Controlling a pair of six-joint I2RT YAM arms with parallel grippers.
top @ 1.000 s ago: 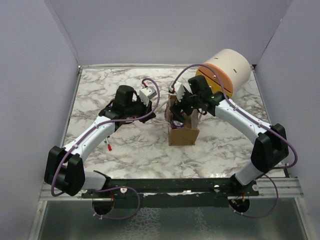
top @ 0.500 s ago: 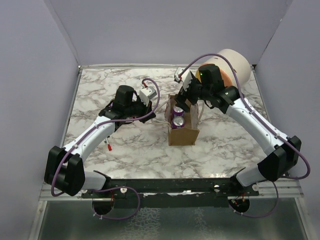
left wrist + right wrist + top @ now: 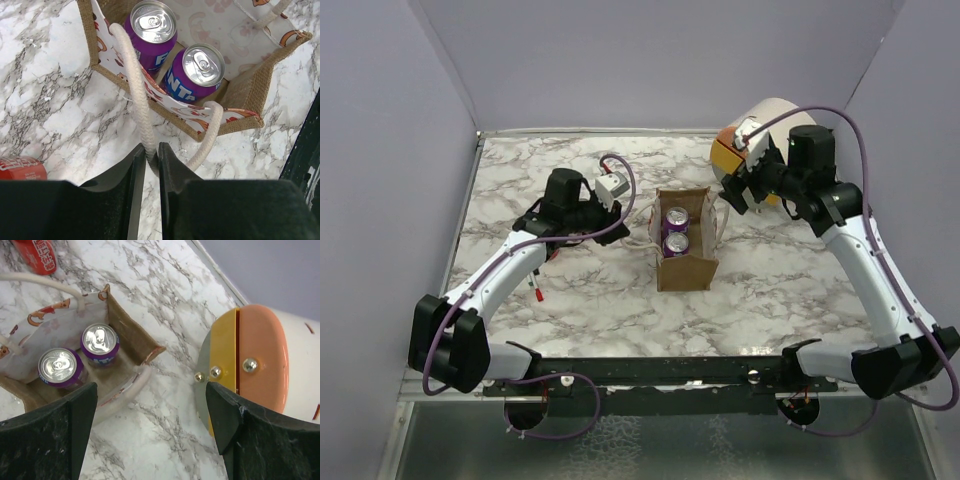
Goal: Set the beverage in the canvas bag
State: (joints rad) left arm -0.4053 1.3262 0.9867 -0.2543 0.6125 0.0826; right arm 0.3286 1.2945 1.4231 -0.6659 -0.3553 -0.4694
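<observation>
Two purple cans [image 3: 202, 64] are standing upright, side by side, inside the bag [image 3: 687, 270], which is sitting mid-counter [image 3: 570, 290]. The left end effector [image 3: 151, 155] is pinching the bag's near rope handle [image 3: 131, 75] between almost-closed fingers. The right end effector [image 3: 151, 390] is hovering above the counter, spread wide and empty, between the bag and the cylinder [image 3: 260, 360].

red can [image 3: 20, 167]: cut by edge | bag handle [image 3: 133, 85]: end hidden inside left hand [image 3: 151, 150]

Two purple aluminium soda cans [image 3: 153, 30] [image 3: 197, 72], one red soda can [image 3: 37, 255], one tan woven canvas bag [image 3: 688, 270] — and one cream-and-orange cylinder [image 3: 775, 115].
</observation>
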